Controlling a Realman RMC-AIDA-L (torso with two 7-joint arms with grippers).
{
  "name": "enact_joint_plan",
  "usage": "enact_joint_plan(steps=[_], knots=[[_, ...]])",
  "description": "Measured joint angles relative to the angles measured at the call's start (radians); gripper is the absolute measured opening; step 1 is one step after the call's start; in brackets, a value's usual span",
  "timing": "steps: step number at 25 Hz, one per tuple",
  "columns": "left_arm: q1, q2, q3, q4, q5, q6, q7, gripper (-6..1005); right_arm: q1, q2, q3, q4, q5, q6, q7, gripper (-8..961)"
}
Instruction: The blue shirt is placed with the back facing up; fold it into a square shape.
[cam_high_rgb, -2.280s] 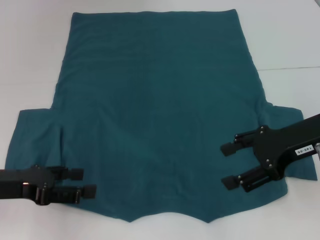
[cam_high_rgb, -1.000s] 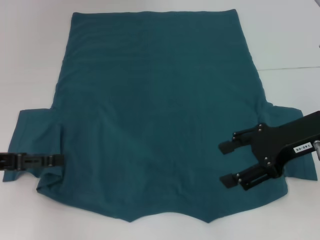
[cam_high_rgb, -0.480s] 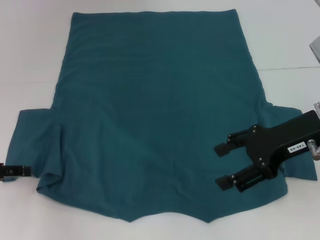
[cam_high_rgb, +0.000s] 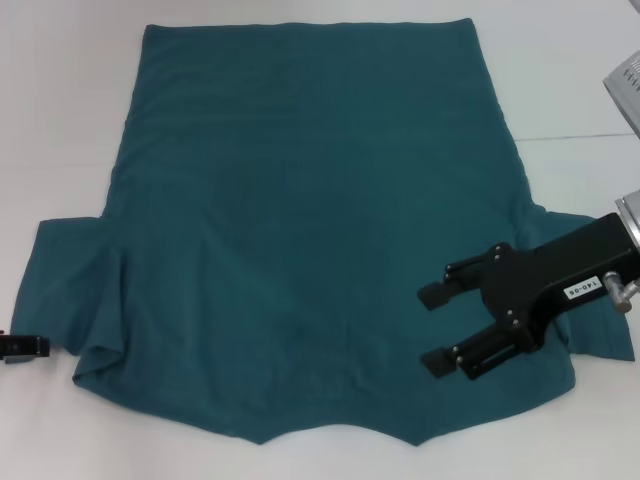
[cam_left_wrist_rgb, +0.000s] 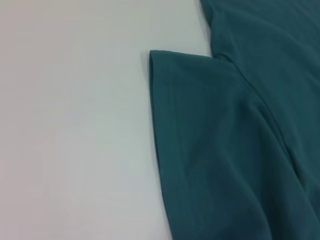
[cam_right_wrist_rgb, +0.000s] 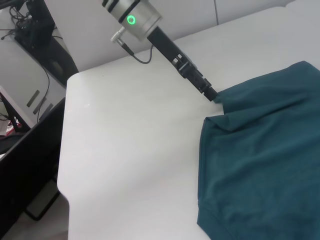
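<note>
Blue shirt (cam_high_rgb: 310, 230) lies flat, lengthwise away from the robot, collar nearest; right hand (cam_high_rgb: 432, 326) spread, left hand's state unclear.

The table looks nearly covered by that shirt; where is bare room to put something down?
The white table is bare beside the blue shirt on the robot's left, above the sleeve. The right hand hovers open over the near right part; the left hand sits at the left sleeve's edge.

Dark teal-blue shirt spread on a white bench.
The blue shirt (cam_high_rgb: 310, 230) lies plain side up, its straight hem at the far end, short sleeves out to both sides near the front. The left sleeve is rumpled, with raised folds near its edge.
</note>
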Motion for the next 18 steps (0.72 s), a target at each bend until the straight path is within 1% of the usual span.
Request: enact_joint_plan(steps=[18], knots=[[-0.013, -0.004, 0.029, -0.028, 0.001, -0.059, -0.027, 873, -0.002, 0.0, -0.004, 0.0, -0.001, 0.008, -0.007, 914]])
